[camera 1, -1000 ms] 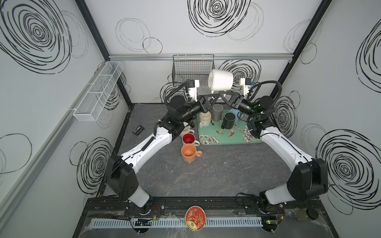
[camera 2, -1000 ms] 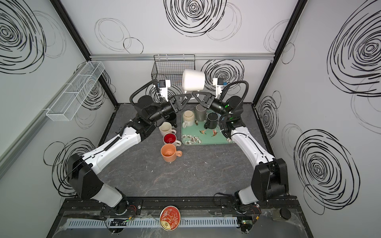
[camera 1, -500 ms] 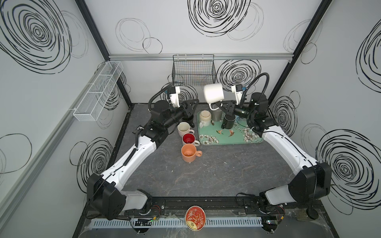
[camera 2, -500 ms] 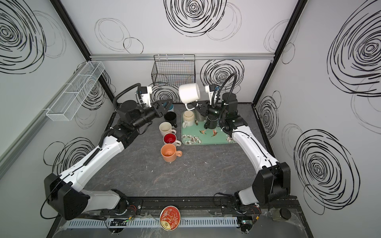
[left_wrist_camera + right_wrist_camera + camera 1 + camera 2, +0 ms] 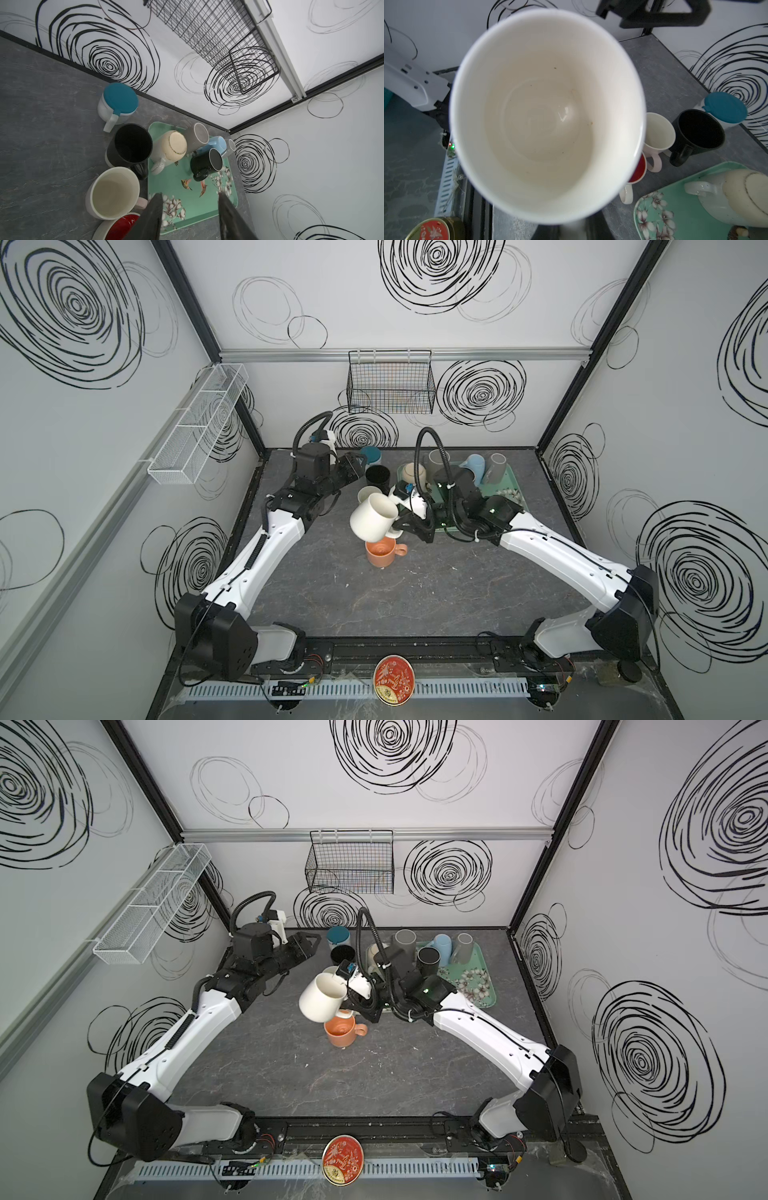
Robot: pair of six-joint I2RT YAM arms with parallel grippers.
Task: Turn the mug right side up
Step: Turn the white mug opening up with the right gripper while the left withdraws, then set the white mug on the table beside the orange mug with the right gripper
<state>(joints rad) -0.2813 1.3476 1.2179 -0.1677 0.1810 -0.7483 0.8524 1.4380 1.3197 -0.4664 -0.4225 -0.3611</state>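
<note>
The right pincer [image 5: 400, 526] is closed tight on one white mug [image 5: 374, 517]. It holds the mug tilted in the air, mouth angled upward toward that arm, above the grey surface [image 5: 415, 597]. The left pincer [image 5: 189, 195] stands partly open and empty.

Five mugs stand on the surface:
- orange mug [image 5: 380, 553]
- red-lined mug [image 5: 122, 226]
- pale mug [image 5: 113, 193]
- black mug [image 5: 133, 143]
- teal-lidded mug [image 5: 120, 99]

One green tray [image 5: 484, 996] carries five more:
- bottom-up cream mug [image 5: 175, 146]
- dark grey mug [image 5: 199, 133]
- blue mug [image 5: 214, 143]
- light grey mug [image 5: 230, 145]
- second black mug [image 5: 204, 164]
</note>
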